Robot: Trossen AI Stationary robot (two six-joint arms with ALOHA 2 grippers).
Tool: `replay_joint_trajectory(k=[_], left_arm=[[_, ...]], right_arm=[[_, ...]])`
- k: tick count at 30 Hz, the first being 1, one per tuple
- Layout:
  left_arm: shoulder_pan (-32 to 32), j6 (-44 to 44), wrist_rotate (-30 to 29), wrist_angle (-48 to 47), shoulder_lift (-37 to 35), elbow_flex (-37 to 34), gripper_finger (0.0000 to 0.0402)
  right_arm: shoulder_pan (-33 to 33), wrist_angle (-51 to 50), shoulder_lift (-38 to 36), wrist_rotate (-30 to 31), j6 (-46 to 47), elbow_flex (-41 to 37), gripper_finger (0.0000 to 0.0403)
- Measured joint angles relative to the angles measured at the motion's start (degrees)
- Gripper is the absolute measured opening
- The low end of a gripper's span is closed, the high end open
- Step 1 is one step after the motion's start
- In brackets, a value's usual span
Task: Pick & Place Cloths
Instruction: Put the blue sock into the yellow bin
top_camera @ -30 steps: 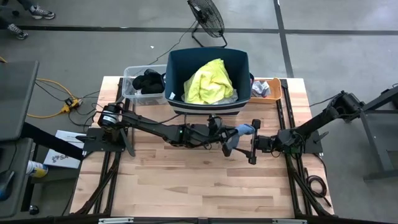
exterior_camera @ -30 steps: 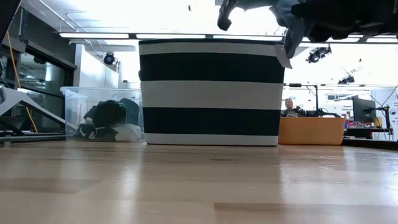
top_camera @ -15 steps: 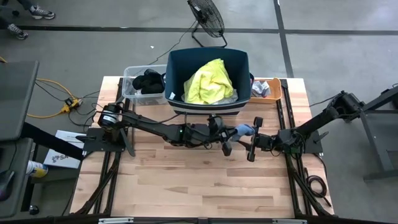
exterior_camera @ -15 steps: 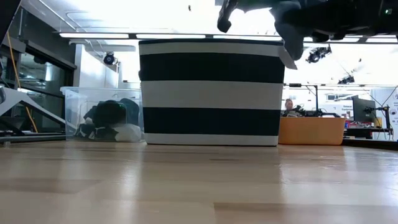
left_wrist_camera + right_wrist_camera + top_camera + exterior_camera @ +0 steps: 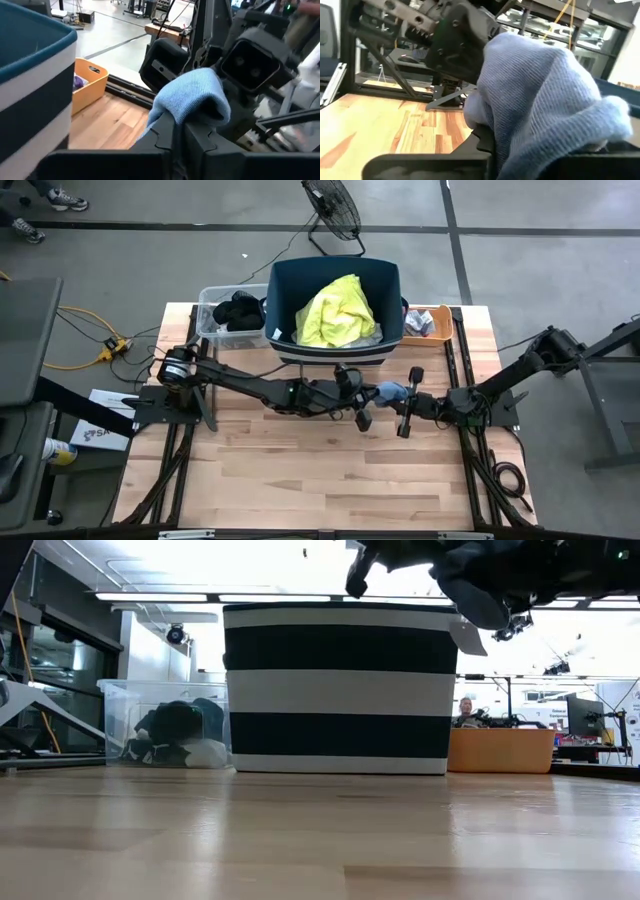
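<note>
Centre frame, the blue sock (image 5: 391, 390) hangs between both grippers — right gripper clamps it (left gripper opening); the wrist views alone show its knit.

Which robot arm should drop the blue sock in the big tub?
Probably the right. Its tool grips the blue sock and sits just in front of the navy tub. The left tool also touches the sock, but is opening.
</note>
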Motion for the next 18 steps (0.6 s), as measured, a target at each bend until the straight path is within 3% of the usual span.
replay_joint_trajectory(k=[4, 13, 18], left_arm=[[0.0, 4.5, 0.1, -1.7, 0.0, 0.0, 0.006], [-0.1, 10.7, 1.6, -3.9, 0.0, 0.0, 0.0214], [-0.1, 13.2, 1.7, -7.7, -0.9, 0.0, 0.0264]], right_arm=[[0.0, -0.1, 0.0, 1.2, 2.1, 0.0, 0.0006], [0.0, -2.1, -0.8, 10.1, 6.7, 0.0, 0.0005], [0.0, -2.2, -1.7, 15.1, 7.2, 0.0, 0.0005]])
